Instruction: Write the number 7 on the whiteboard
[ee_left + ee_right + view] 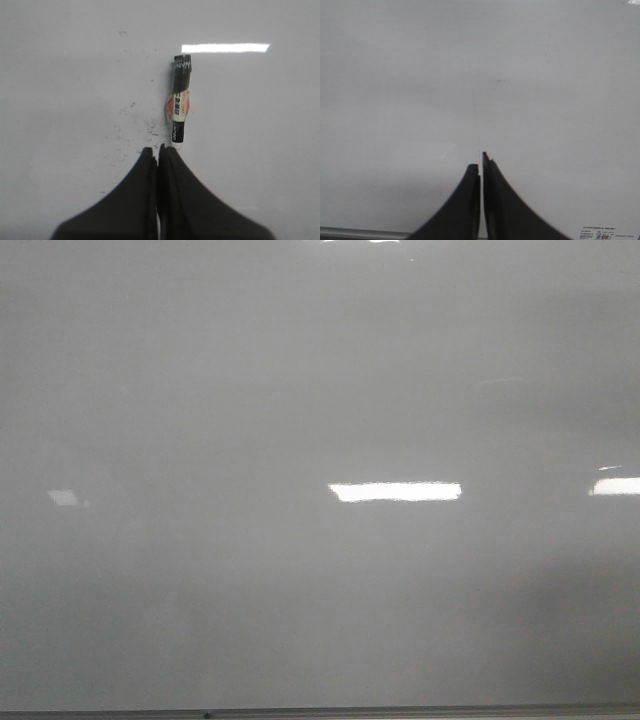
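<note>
Front view: whiteboard [300, 390] filled the frame, glossy grey, with a faint glare patch [63, 497] at left, a bright glare bar [395, 491] mid-right and another glare strip [615, 485] at the right edge; thin metal edge strip [320, 712] ran along the bottom. No arm or gripper showed in that view, and no 7 strokes could be made out on the board there. Left wrist view: left gripper [158, 150] had its black fingers [135, 200] pressed together, nothing between them. A marker [179, 102] lay flat on the board just beyond the fingertips, slightly to one side, long axis pointing away from the gripper: black cap at the far end, white labelled barrel with a round orange sticker, black band at the near end. Near end sat right by the tip of one finger; couldn't tell if touching. Black specks [132, 125] were scattered on the board beside the marker, smudge-like, not forming a digit. One more glare bar [225, 48] sat past the marker's cap. Right wrist view: right gripper [481, 162] was also closed, fingers [505, 210] together, holding nothing, over bare board. A faint thin line [476, 120] ran straight out from the fingertips; a small printed label [609, 232] sat at the board corner, text too small to read. Board edge [360, 231] showed near the fingers.
</note>
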`<state>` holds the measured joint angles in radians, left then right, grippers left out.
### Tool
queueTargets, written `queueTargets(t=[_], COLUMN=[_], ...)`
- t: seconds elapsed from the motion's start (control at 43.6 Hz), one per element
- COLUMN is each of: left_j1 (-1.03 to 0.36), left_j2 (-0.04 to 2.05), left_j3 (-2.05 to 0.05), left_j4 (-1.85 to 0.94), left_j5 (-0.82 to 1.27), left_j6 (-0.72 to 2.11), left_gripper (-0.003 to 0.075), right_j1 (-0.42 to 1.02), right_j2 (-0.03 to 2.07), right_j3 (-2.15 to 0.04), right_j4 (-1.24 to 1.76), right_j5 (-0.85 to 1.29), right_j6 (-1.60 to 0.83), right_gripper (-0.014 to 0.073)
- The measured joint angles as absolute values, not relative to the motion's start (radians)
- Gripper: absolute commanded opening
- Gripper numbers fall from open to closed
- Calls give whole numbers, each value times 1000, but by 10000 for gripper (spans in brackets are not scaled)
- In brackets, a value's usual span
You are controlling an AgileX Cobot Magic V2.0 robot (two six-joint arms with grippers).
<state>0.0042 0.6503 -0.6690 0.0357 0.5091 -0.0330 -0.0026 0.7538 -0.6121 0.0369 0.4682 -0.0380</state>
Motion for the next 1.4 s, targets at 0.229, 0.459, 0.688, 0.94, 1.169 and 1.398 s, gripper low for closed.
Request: queueTargets(t=[0.229, 0.459, 0.688, 0.94, 1.169, 1.398], left_j1=[4, 4, -35, -50, -50, -50], left_j2=[753, 855, 997, 1187, 1335, 1416], left_j3=[-669, -683, -743, -805, -860, -884], left_j4=[36, 16, 10, 8, 8, 8], left_j5=[516, 517, 497, 416, 362, 315], left_j6=[-33, -28, -13, -12, -12, -12], left_gripper=[353, 469, 469, 468, 415, 351], right_j1=[-3, -3, -3, -3, -3, -3], right_j2=[758, 758, 758, 758, 758, 758], right_j3=[-612, -612, -612, -612, -612, -612], right_j4=[37, 57, 59, 60, 60, 61], right_j5=[472, 480, 472, 466, 465, 463], right_j6=[-44, -46, -46, -46, -46, -48], right_gripper=[615, 613, 613, 613, 613, 613])
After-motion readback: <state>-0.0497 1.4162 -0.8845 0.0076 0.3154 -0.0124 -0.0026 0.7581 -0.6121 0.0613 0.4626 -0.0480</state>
